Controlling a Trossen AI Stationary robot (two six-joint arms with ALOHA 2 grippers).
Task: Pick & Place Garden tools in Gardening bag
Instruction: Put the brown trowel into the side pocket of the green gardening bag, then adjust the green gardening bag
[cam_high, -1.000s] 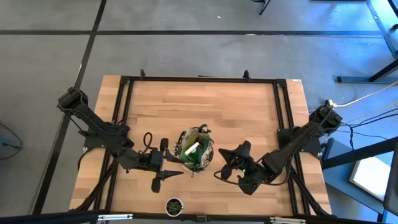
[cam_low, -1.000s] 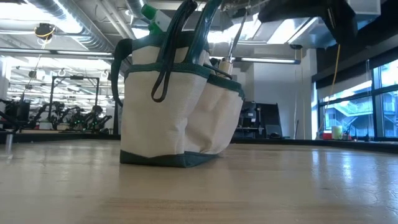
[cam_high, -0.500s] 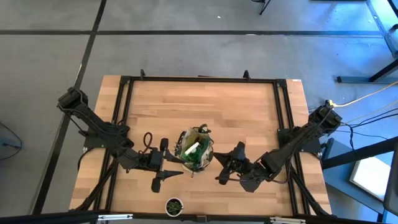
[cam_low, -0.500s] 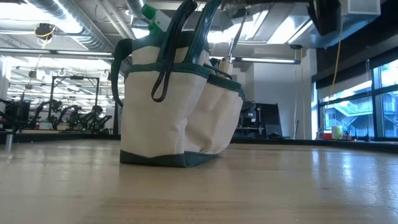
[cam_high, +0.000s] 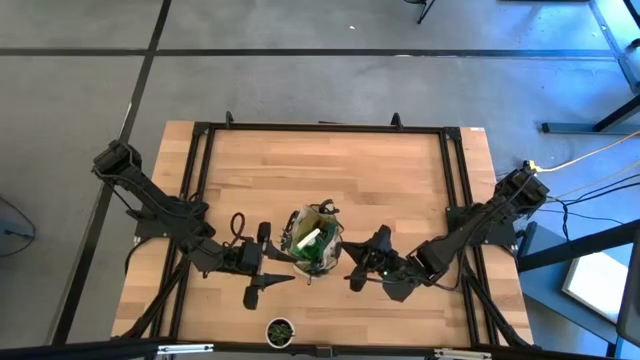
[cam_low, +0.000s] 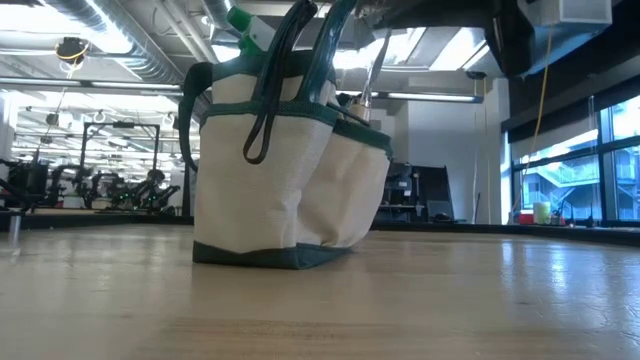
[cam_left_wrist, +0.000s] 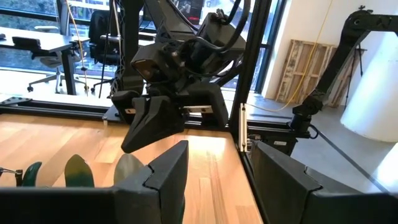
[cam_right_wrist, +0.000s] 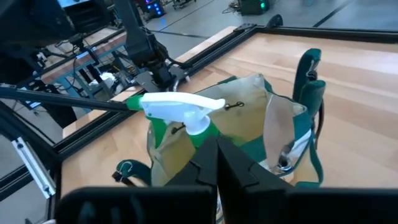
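Table of pale wood carries everything, with the gardening bag standing between the two grippers. The left gripper sits just beside the bag with its fingers spread and empty; only their dark tips show in the left wrist view. The right gripper is clenched shut on nothing, just beside the bag's other side, and has moved closer to the bag than a second ago. The bag is tan fabric with green trim and handles. Its mouth hides most of its contents: only the white top of the spray bottle and a tool's metal shaft stick out. A small pot sits at the table's near edge, well apart from both grippers.
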